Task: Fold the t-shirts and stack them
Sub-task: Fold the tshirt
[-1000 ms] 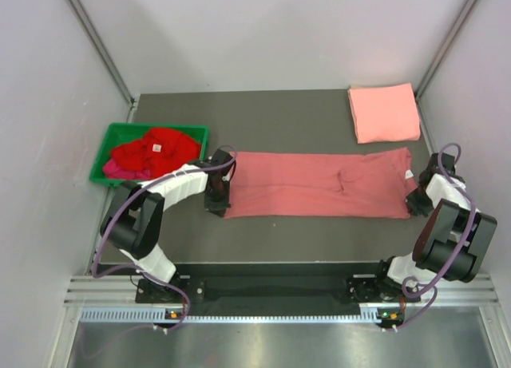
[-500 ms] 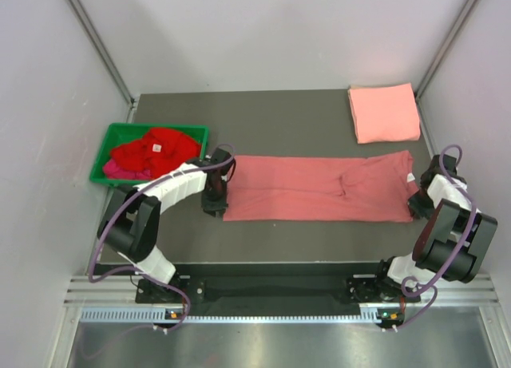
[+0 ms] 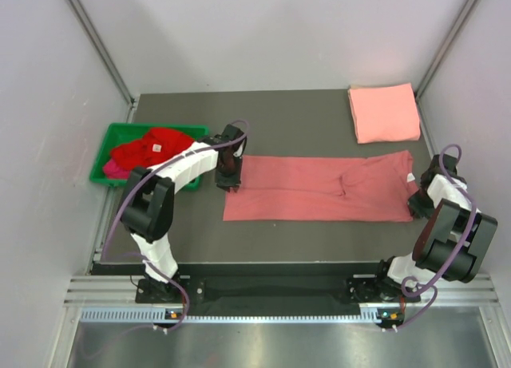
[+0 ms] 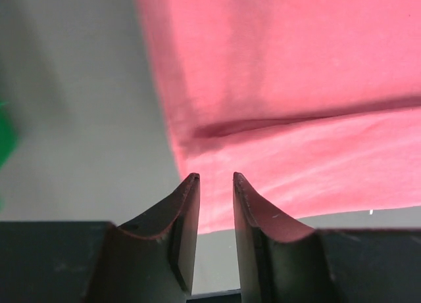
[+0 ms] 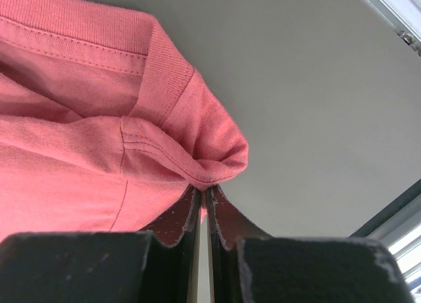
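A dusty rose-red t-shirt [image 3: 315,186] lies as a long folded strip across the table. My left gripper [image 3: 229,175] is over the middle of its left edge, low, with its jaws a little apart and nothing between them [image 4: 214,178]. The shirt [image 4: 296,86] fills much of that view beyond the fingertips. My right gripper [image 3: 417,199] is at the shirt's right end. It is shut [image 5: 204,186] on a bunched fold of the shirt [image 5: 85,119] by the collar seam. A folded salmon pink t-shirt [image 3: 384,112] lies at the far right.
A green bin [image 3: 108,140] stands at the left edge and holds a crumpled bright red t-shirt [image 3: 156,148] and a magenta one [image 3: 116,170]. Grey walls close in on both sides. The table's front rail runs along the near edge.
My left gripper has moved from the shirt's near left corner to the middle of its left edge. The shirt and the right gripper have not moved.
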You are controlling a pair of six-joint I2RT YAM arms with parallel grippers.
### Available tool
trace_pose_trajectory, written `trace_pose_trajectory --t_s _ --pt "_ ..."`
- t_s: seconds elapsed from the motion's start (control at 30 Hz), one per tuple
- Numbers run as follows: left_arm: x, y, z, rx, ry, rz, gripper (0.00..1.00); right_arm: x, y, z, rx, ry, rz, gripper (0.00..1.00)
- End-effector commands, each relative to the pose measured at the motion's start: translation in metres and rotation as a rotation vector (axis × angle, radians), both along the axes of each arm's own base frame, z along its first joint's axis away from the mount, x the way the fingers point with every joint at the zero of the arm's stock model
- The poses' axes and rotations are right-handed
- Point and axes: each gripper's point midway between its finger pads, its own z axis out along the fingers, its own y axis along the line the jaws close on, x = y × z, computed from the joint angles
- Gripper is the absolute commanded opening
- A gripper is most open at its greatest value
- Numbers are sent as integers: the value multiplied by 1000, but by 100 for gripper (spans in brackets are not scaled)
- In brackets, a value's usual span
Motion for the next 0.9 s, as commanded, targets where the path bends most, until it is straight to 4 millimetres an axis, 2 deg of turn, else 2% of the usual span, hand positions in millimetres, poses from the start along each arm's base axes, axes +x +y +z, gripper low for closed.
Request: trace_pose_trajectory --t_s 0.0,0.1,0.13,0.2,0.3,0.4,0.47,0.6,0.67,0.77,0.87 --pt "8 -30 -6 -133 16 -58 31 10 -17 13 -55 -46 -10 4" --pt "14 -16 -25 -50 31 8 31 10 -18 12 -58 -39 -11 4" --pt "17 0 -37 38 36 42 31 8 -18 11 -59 -31 -12 4" --pt "14 15 -46 95 63 88 30 6 -18 11 -63 -25 -13 4" --pt "-4 40 -61 204 93 121 29 5 -19 11 -72 -28 -17 4" --pt "-18 53 -67 249 106 139 29 8 -19 14 -74 -44 -14 4" --pt "-24 53 -66 236 113 142 28 15 -14 16 -47 -82 13 7" --pt "-35 58 -56 226 89 166 28 22 -6 31 -43 -154 51 23" --pt "-37 63 -43 235 67 176 29 25 -5 41 -44 -180 55 27" --pt "-30 64 -22 239 28 178 29 27 1 53 -23 -200 72 33" --pt "-13 51 5 182 -35 140 32 33 8 65 -8 -253 105 34"
